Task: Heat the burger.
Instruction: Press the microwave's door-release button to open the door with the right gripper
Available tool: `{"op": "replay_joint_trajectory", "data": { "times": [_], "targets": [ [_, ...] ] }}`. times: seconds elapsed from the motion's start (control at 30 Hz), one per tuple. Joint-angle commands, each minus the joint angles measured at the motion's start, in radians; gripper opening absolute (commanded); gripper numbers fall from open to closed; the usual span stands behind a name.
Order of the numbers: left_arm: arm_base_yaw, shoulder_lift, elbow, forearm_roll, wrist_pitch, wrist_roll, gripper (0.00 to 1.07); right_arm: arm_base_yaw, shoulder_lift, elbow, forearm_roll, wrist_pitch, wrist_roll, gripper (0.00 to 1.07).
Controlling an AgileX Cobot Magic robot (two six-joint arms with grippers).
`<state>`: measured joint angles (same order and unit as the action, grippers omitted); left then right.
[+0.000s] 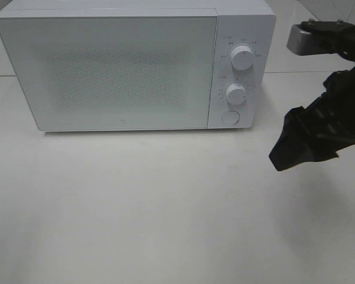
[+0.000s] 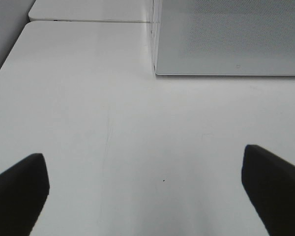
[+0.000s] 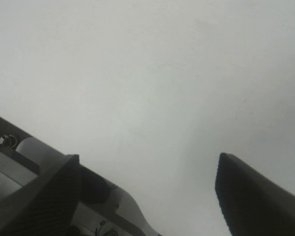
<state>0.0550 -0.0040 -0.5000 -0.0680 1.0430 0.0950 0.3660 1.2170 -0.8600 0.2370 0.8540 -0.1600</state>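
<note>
The burger shows in none of the views, so where it sits cannot be told; the one closed thing in sight is the white microwave, whose door is shut and whose speckled, frosted front lets nothing inside be seen. A tiny mark sits low on the door near its bottom edge, too small to read, and the left wrist view shows it no more clearly. On the panel at the right side of the microwave are an upper knob, a lower knob and a round button under them; small grey lettering rings both knobs but cannot be made out. The microwave stands at the back of a plain white surface. To the right of the control panel, and apart from it, the right gripper hangs above the surface, black and angled downward; its wrist view shows the jaws spread with only bare surface between them. The left gripper appears only in its own wrist view, jaws wide apart and holding nothing, pointing over the surface toward the microwave's front left corner.
</note>
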Motion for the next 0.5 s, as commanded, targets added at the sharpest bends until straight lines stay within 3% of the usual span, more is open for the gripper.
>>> {"op": "replay_joint_trajectory", "data": {
  "times": [0.03, 0.5],
  "targets": [
    [-0.003, -0.026, 0.003, -0.012, -0.005, -0.004, 1.00, -0.004, -0.065, -0.004, -0.024, 0.068, -0.011, 0.75],
    [-0.003, -0.026, 0.003, -0.012, -0.005, -0.004, 1.00, -0.004, -0.580, -0.002, -0.182, 0.182, 0.093, 0.75]
  ]
}}
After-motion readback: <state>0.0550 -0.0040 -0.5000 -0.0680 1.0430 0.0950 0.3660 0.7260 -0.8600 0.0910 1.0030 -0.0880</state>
